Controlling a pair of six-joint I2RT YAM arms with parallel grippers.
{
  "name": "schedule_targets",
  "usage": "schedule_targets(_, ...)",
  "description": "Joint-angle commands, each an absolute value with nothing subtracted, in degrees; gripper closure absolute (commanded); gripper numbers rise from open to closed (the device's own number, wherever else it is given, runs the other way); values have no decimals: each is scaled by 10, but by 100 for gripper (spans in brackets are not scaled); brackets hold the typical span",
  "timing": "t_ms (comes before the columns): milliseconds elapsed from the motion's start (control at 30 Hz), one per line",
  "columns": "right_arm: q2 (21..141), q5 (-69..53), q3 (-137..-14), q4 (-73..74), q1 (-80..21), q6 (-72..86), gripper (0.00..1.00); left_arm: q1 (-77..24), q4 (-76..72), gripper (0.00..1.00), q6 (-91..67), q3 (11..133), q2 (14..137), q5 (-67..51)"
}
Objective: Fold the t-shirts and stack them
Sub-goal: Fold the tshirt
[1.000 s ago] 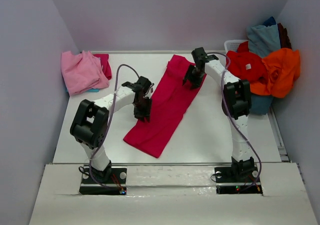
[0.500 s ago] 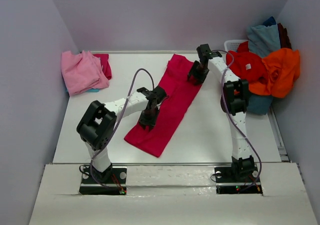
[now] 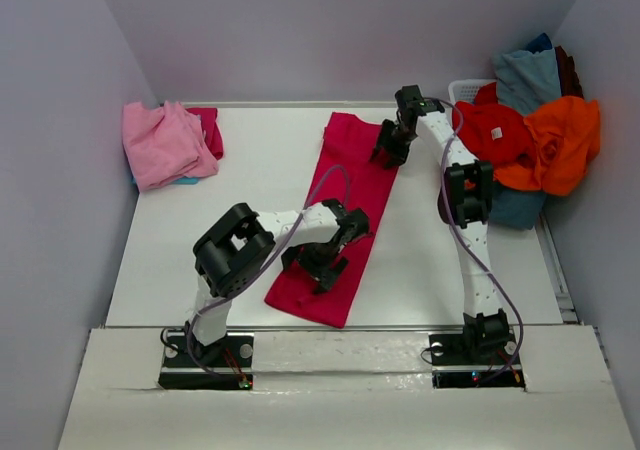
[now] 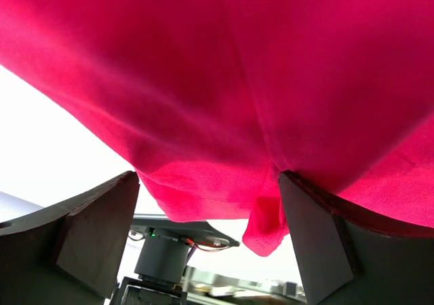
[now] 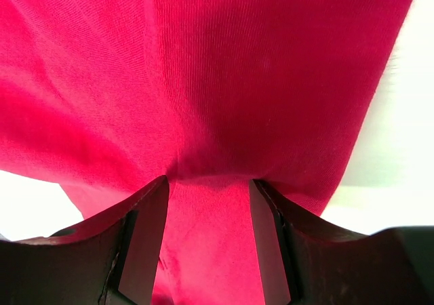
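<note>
**Far left of tabletop (image 3: 250, 160):** light pink t-shirt (image 3: 160, 142) lies folded on a small pile. A darker red one (image 3: 209, 128) shows behind it and a teal edge beneath. Unchanged over the last second.

**Left tool (image 3: 322, 265):**
- A second ago it was at the long left edge of the crimson-magenta t-shirt (image 3: 365, 185), jaws narrow.
- It has since swept toward the near end of the strip, and the jaws now stand wide.
- Wrist view: both fingers (image 4: 95, 230) are far apart, with the hem hanging loose between them, not pinched. Judged to be dragging the shirt, not releasing it.

**Crimson-magenta t-shirt:**
- Folded to a long strip at mid-tabletop.
- Its near end has been carried rightward, so the strip now slants less than before.

**Right tool (image 3: 390, 150):**
- At the far right corner of the strip, barely moved.
- Wrist view: cloth puckers into the gap between its fingers (image 5: 142, 244), which stand apart, resting on the shirt.

**Far right:** heap of unfolded t-shirts (image 3: 530, 130) (red, orange, grey-blue) over a white basket (image 3: 466, 90).

**Meaning:** the strip is still being straightened and neither end is clamped. The likely next step is the crosswise fold, then moving it to the left pile. Several shirts remain.
</note>
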State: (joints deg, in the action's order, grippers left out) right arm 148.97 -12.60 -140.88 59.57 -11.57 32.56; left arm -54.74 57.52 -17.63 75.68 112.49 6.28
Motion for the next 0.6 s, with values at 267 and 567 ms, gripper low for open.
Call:
schedule_targets(267,1523,-176,-1422,612,-124,233,42,-653,532,1,-181,729,1159,-103)
schedule_targets(567,1510,-197,-1407,604,-146,195,42,-700,519,1,-197,773,1145,-145)
